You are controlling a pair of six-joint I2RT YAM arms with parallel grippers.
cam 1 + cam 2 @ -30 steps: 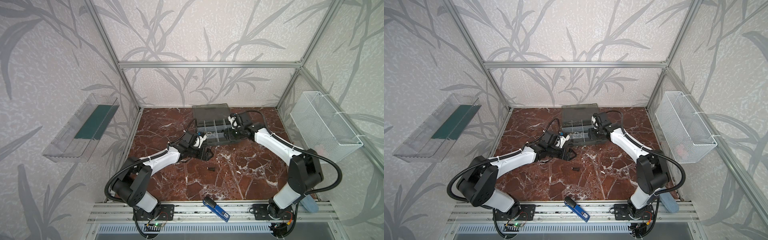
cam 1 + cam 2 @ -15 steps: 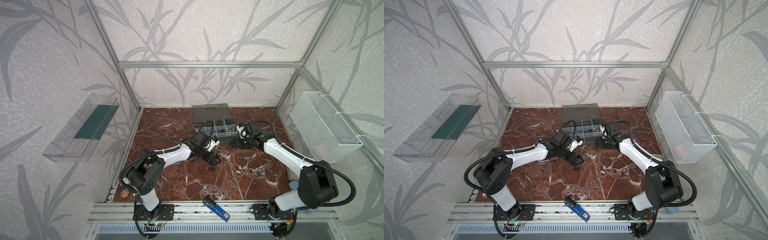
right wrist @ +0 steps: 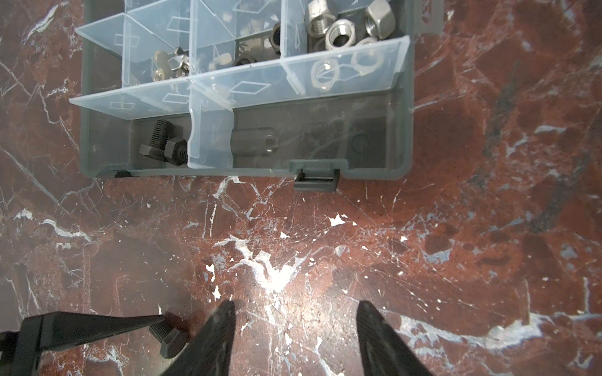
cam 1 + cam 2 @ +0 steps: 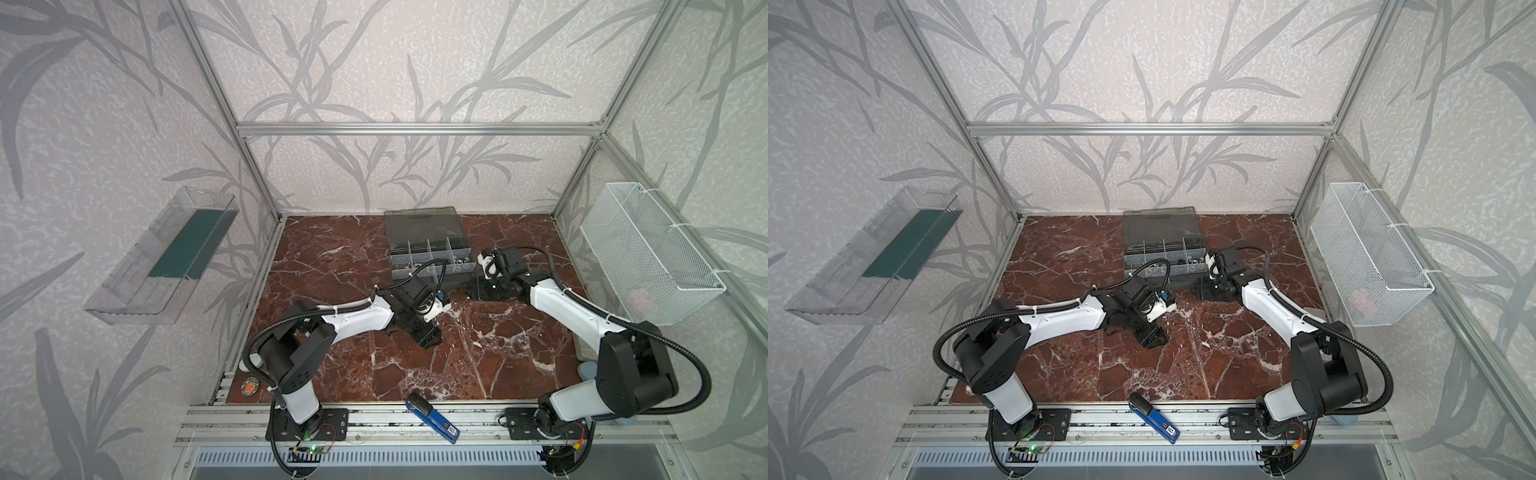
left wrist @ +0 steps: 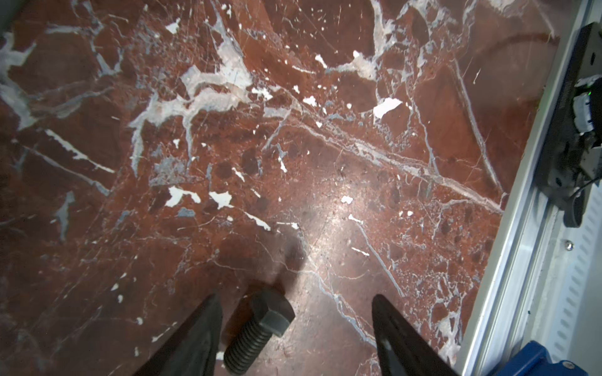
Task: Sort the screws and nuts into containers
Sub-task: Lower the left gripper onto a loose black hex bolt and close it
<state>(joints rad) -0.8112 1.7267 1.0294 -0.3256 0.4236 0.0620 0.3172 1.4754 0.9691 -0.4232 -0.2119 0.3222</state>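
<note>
Left gripper (image 5: 293, 301): jaws apart, straddling one black screw (image 5: 260, 328) lying flat on marble table (image 5: 293, 130); screw close beside one finger, not clamped. Right gripper (image 3: 294, 312): jaws apart, only marble between them, low near latch side of organiser case (image 3: 404, 130). Two screws (image 3: 161, 143) in latch-side end cell; silver nuts (image 3: 338, 34) in cells farther in.

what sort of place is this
Probably a robot test cell: an aluminium frame with wallpapered panels boxes in a marble-look tabletop, and the left arm and right arm are bolted to a rail at its front.
</note>
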